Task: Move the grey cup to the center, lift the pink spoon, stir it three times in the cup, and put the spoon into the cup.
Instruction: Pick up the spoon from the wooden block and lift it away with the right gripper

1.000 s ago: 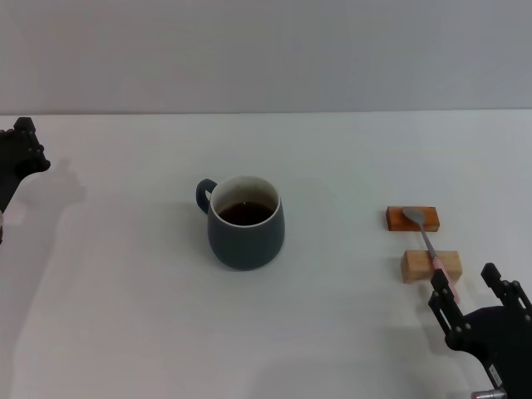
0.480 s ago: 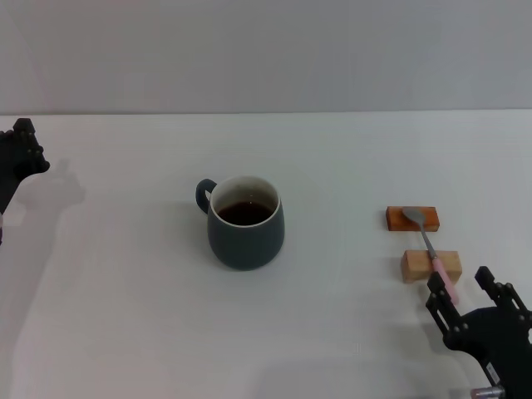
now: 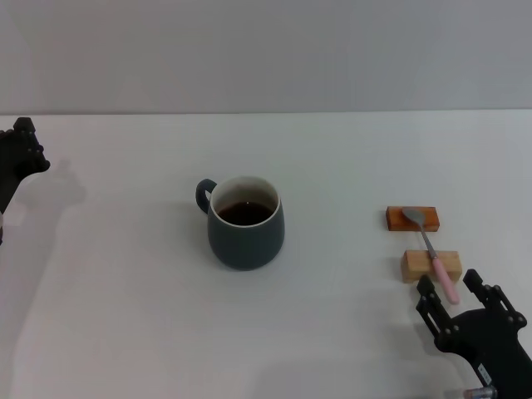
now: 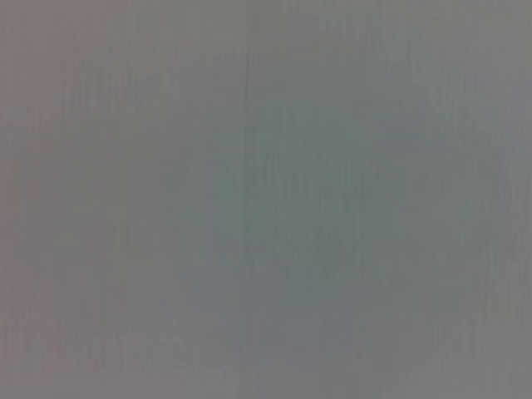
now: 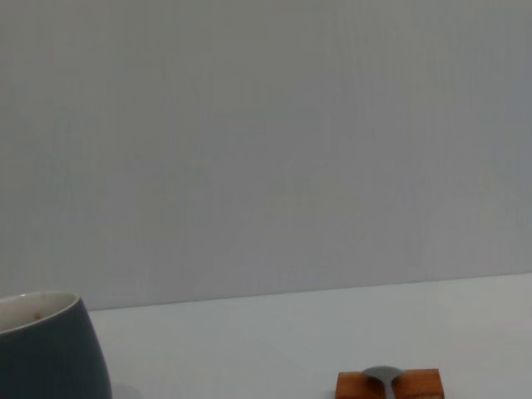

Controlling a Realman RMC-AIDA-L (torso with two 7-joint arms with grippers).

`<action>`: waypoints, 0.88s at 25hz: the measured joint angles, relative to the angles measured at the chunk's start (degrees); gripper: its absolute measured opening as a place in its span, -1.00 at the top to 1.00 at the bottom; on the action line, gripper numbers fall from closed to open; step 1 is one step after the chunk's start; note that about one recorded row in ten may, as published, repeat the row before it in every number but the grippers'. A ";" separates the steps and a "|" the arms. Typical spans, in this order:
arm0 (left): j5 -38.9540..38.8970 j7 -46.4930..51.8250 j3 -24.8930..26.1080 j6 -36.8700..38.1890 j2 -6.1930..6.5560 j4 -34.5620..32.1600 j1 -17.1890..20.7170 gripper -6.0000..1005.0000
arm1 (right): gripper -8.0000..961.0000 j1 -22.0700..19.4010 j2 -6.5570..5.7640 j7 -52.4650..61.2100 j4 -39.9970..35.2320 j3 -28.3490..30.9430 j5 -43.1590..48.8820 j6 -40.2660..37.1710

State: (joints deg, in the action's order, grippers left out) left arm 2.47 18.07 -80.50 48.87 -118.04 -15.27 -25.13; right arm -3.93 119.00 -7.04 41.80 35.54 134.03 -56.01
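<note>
The grey cup (image 3: pixel 245 222) stands upright near the table's middle, dark liquid inside, its handle pointing back left; its rim also shows in the right wrist view (image 5: pixel 46 345). The pink spoon (image 3: pixel 432 247) lies across two wooden blocks at the right, silver bowl on the far one, pink handle end toward me. My right gripper (image 3: pixel 455 293) is open just in front of the handle end, its fingers either side of the tip and not touching it. My left gripper (image 3: pixel 18 158) stays at the far left edge.
An orange-brown block (image 3: pixel 411 219) and a light wooden block (image 3: pixel 431 265) hold the spoon; the orange one also appears in the right wrist view (image 5: pixel 388 385). White table (image 3: pixel 125 316) under a grey wall. The left wrist view is plain grey.
My right gripper has slid left and slightly nearer to me, so its fingers now straddle the spoon's handle tip. Cup, spoon and left arm have not moved.
</note>
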 joint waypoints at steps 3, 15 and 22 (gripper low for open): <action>0.07 0.01 0.00 0.00 0.01 -0.07 0.00 0.98 | -0.40 0.05 0.11 0.01 -0.37 -0.04 0.00 0.02; 0.42 0.34 -0.06 -0.01 0.09 -0.12 0.00 0.98 | -0.39 0.74 0.22 0.62 -1.97 -0.23 -1.33 0.03; 0.44 0.47 -0.21 -0.01 0.07 -0.12 0.07 0.99 | -0.39 1.24 0.22 3.97 -3.48 -0.81 -1.40 -0.44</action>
State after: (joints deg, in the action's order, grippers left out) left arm 2.90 18.54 -80.72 48.86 -117.97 -15.39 -25.06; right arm -2.68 119.22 -3.06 38.32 34.72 132.64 -56.45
